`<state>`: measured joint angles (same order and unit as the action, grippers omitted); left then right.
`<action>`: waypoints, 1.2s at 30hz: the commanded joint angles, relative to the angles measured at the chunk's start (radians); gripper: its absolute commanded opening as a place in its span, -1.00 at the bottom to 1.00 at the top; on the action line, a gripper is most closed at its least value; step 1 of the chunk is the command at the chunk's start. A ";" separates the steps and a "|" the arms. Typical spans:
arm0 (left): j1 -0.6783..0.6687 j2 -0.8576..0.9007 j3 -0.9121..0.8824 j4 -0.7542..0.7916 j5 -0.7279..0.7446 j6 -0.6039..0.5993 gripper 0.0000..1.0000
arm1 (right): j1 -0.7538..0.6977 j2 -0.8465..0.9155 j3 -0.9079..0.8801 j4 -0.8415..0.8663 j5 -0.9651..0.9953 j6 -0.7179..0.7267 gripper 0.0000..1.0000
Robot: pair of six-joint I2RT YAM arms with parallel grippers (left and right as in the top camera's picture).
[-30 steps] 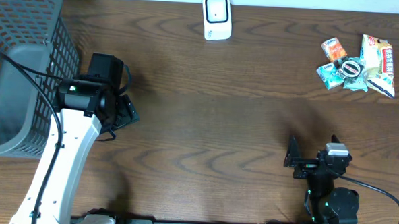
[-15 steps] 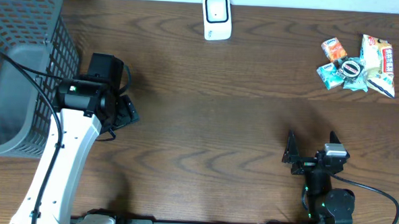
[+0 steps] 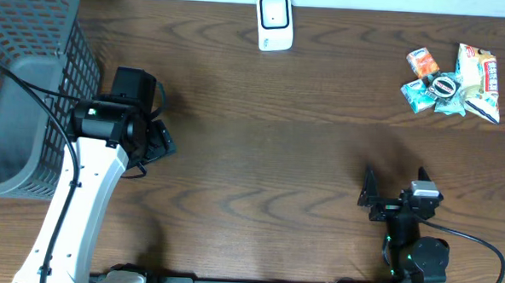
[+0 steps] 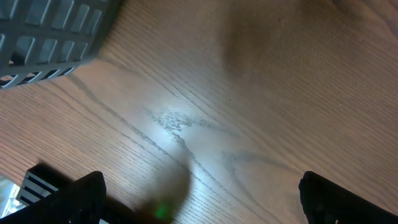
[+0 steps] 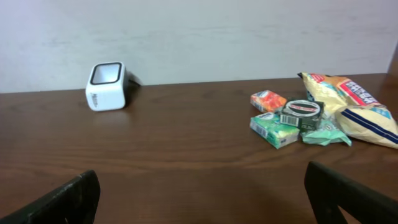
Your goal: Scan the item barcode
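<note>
The right claw (image 3: 394, 189) is raised over the near edge of the surface (image 3: 277, 160), spread wide and empty. Further in, the left claw (image 3: 156, 142), also spread and empty, sits just beside the basket (image 3: 61, 31), in which only a grey shape shows. The snacks (image 3: 451, 82) lie heaped ahead and right of the right claw, so that arm looks the nearer one. A green box (image 5: 273, 132) is the closest item. The scanner (image 3: 274, 21) stands at the far edge.

I can't read any barcode on the snack packets (image 3: 450, 84); the basket (image 3: 44, 21) runs off my overhead's left edge.
</note>
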<state>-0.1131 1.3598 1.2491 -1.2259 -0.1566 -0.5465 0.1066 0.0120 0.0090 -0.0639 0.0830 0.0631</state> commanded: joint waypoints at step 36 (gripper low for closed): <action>0.003 0.002 -0.002 -0.003 -0.010 -0.005 0.95 | -0.092 -0.007 -0.004 -0.010 -0.015 -0.080 0.99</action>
<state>-0.1131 1.3598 1.2491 -1.2259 -0.1566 -0.5465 0.0162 0.0120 0.0090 -0.0673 0.0769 0.0059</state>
